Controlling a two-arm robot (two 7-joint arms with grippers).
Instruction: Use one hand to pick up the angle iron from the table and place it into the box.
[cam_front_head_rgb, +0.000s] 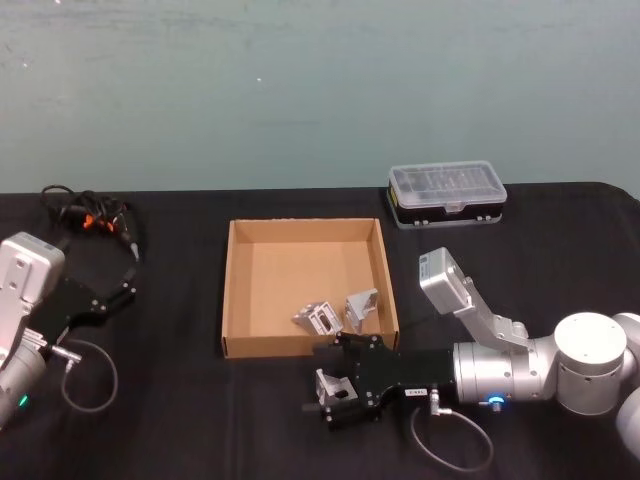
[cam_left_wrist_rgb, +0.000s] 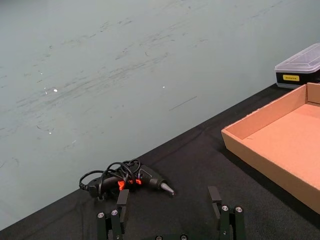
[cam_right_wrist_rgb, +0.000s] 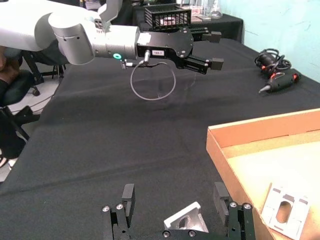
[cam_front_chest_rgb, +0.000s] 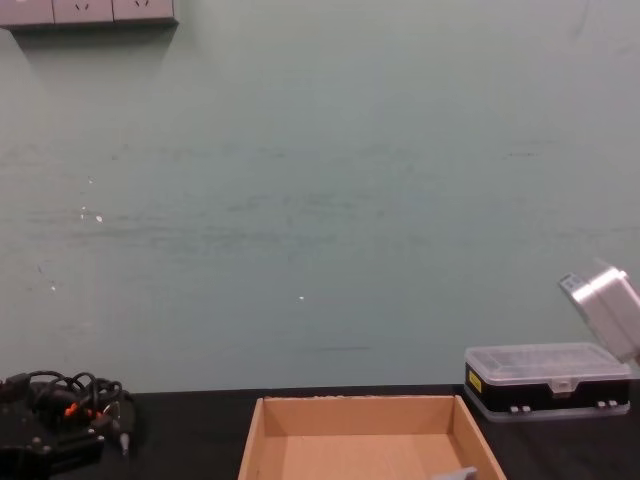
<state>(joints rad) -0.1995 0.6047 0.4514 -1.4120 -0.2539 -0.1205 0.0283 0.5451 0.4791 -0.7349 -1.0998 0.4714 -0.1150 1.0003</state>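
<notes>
I'm lining up the grasp: my right gripper (cam_front_head_rgb: 335, 385) is sitting wide open around the angle iron (cam_right_wrist_rgb: 187, 219) on the table (cam_front_head_rgb: 180, 400), just in front of the box (cam_front_head_rgb: 228, 290). Next it needs closing, lifting and carrying over the box's near wall. The left gripper (cam_front_head_rgb: 118, 292) is idling, open, left of the box.

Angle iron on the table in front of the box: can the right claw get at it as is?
Probably yes. The right claw is open and the angle iron lies on the table between its fingers, nothing in between; the box wall runs close beside one finger.
</notes>
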